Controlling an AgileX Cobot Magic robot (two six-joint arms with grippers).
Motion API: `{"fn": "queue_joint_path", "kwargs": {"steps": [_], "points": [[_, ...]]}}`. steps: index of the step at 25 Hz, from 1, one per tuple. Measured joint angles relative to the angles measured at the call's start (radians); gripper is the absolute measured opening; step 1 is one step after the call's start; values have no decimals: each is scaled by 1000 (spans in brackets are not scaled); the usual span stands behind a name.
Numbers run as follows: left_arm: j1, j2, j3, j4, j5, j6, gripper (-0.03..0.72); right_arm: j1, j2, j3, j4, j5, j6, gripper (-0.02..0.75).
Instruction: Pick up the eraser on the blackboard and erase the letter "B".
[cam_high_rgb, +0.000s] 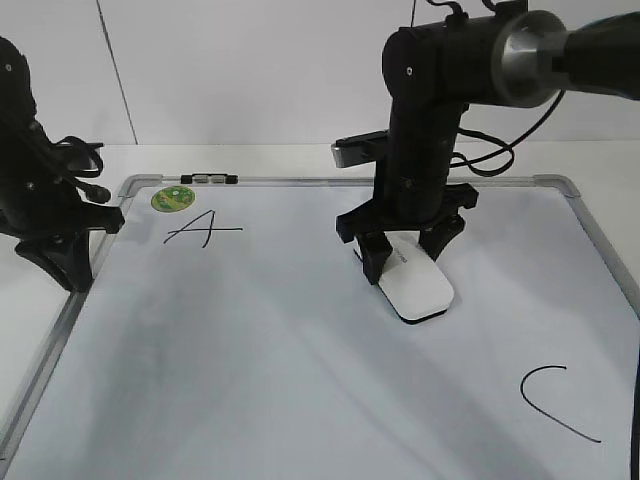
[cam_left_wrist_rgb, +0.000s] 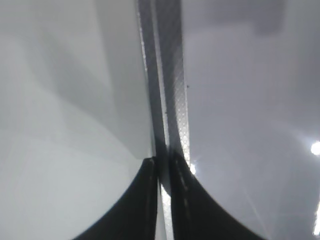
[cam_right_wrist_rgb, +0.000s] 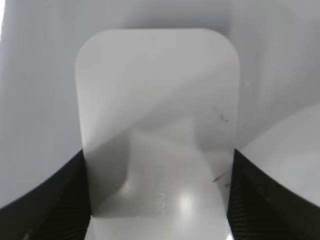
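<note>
The right end effector (cam_high_rgb: 404, 262) pinches the white rounded plastic eraser (cam_high_rgb: 415, 283) flat on the large white grey-framed blackboard (cam_high_rgb: 300, 350), mid-board. No "B" shows; tilt could cause skipping. The left end effector (cam_left_wrist_rgb: 162, 200), pressed together, rests by the frame.

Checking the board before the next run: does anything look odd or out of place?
Only "A" and "C" show on the blackboard; no "B" is visible. The eraser sits squarely between the right gripper fingers, faint black marks on it.
</note>
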Motion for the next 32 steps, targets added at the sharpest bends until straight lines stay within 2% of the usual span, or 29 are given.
{"fn": "queue_joint_path", "kwargs": {"steps": [7,16,20,26,32], "points": [[0,0,0,-4,0,0,24,-61,0,-3,13,0,-1,563],[0,0,0,-4,0,0,24,-307,0,-5,15,0,-1,563],[0,0,0,-4,0,0,23,-393,0,-7,57,0,-1,563],[0,0,0,-4,2,0,24,-407,-33,7,76,-2,-18,563],[0,0,0,-4,3,0,24,-413,-185,15,101,-2,-37,563]]}}
